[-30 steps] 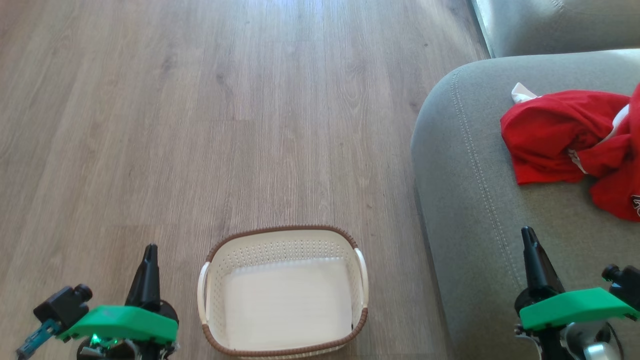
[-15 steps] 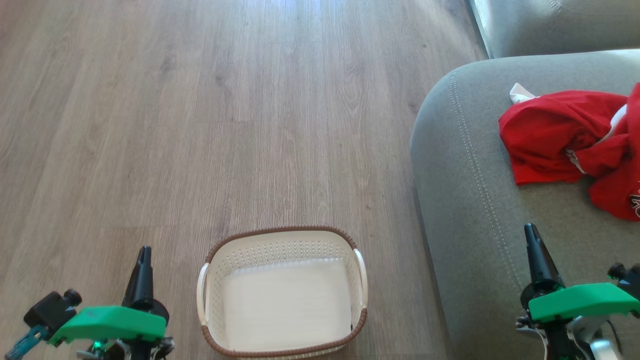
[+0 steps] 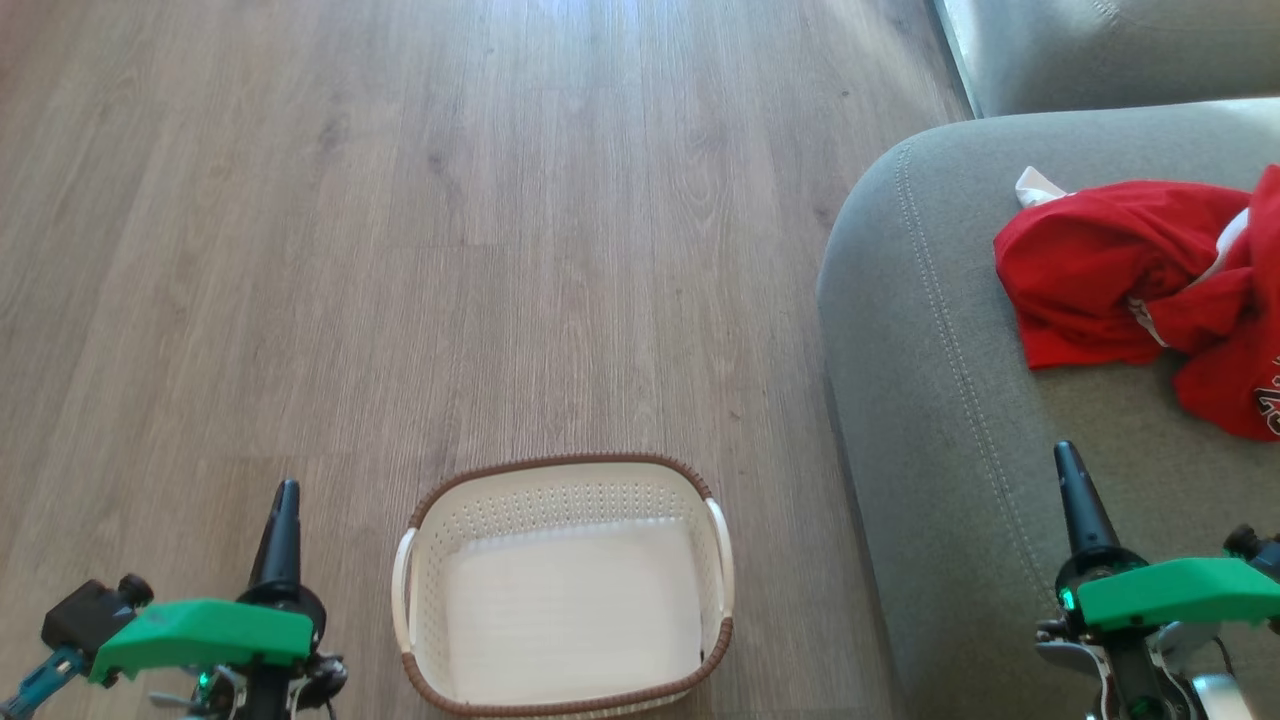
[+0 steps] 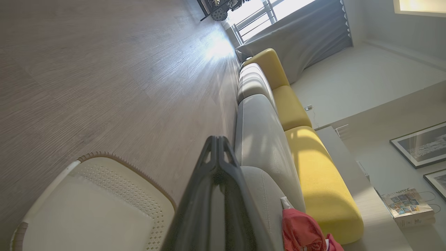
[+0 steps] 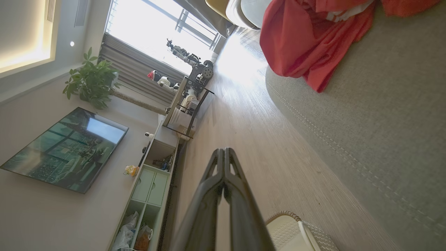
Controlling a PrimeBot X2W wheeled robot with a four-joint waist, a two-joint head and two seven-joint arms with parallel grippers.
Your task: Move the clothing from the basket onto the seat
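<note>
Both arms were drawn slightly outward over the last second.

Head view: the left gripper (image 3: 285,490) and right gripper (image 3: 1065,450) were seen pinched closed, with nothing held. The basket (image 3: 560,462) was left bare on the floor (image 3: 400,250) and the clothing (image 3: 1100,270) heaped on the seat (image 3: 950,450), so the task was judged done.

Left wrist view: yellow cushions (image 4: 313,174) were seen behind the seat.

Right wrist view: a television (image 5: 69,150) and a plant (image 5: 90,82) were seen close together, and no obstacle was judged to remain.

Pale wood floor (image 3: 400,250) runs toward a grey curtain (image 4: 299,38); yellow cushions (image 4: 313,167) lie nearby; a television (image 5: 66,150) hangs near a leafy plant (image 5: 90,82).
</note>
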